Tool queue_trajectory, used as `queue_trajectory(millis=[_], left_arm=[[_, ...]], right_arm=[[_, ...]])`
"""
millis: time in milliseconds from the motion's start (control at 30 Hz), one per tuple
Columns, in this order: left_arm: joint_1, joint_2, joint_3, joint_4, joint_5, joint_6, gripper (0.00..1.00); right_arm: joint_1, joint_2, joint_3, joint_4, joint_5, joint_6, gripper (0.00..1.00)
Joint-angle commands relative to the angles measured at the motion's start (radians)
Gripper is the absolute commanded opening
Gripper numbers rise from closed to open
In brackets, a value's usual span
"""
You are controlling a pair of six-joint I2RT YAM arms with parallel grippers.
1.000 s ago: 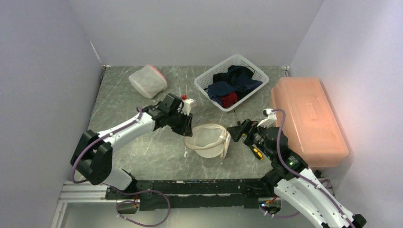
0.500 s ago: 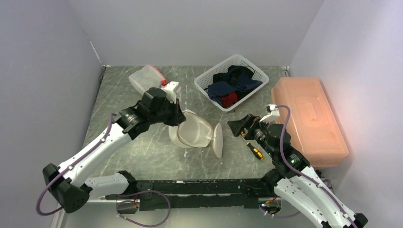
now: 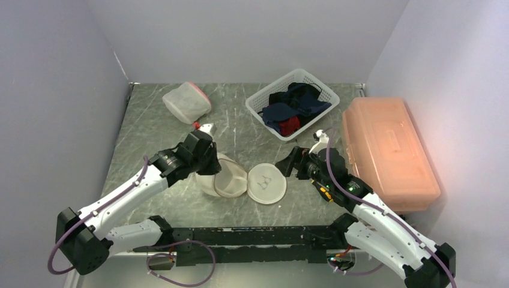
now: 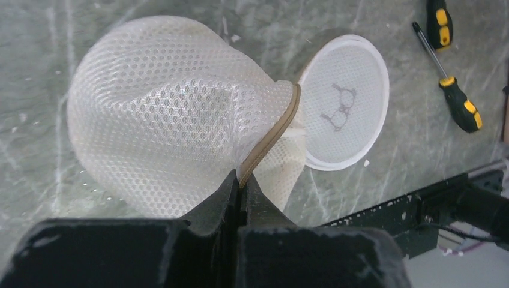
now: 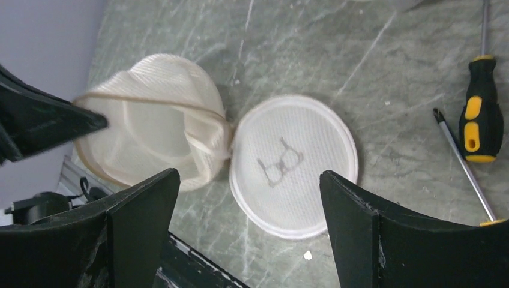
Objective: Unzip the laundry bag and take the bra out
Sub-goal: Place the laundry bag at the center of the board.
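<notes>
The laundry bag (image 3: pixel 227 182) is a white mesh pouch lying on its side on the table, its mouth open. Its round flap (image 3: pixel 267 183) lies flat beside it, joined at one edge. My left gripper (image 4: pixel 242 180) is shut on the bag's tan rim (image 4: pixel 270 135), with the mesh body (image 4: pixel 162 120) bulging beyond the fingers. My right gripper (image 5: pixel 249 175) is open, hovering well above the flap (image 5: pixel 294 162) with nothing between its fingers. The bag's inside (image 5: pixel 150 126) shows only pale mesh. No bra is visible.
A black-and-yellow screwdriver (image 3: pixel 324 192) lies right of the flap, and another one (image 4: pixel 441 24) lies beyond it. A white basket (image 3: pixel 258 111) of dark clothes stands at the back, an orange box (image 3: pixel 387 150) at the right, another mesh pouch (image 3: pixel 186 102) at the back left.
My left gripper closed on the bag's rim and dragged the bag toward the near left. The flap dropped flat onto the table. My right gripper shifted left over the flap.
</notes>
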Motion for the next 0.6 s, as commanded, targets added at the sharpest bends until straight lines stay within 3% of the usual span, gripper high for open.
queue_trajectory(millis=[0, 200, 567], left_arm=[[-0.002, -0.043, 0.032, -0.060, -0.161, -0.050, 0.03], [-0.002, -0.026, 0.014, -0.097, -0.199, -0.083, 0.03], [-0.002, -0.050, -0.038, -0.022, -0.151, -0.074, 0.03]], right_arm=[[0.000, 0.018, -0.055, 0.062, -0.035, 0.017, 0.91], [0.002, 0.057, -0.111, 0.026, 0.011, 0.026, 0.86], [0.008, 0.246, -0.197, 0.142, 0.016, 0.075, 0.67]])
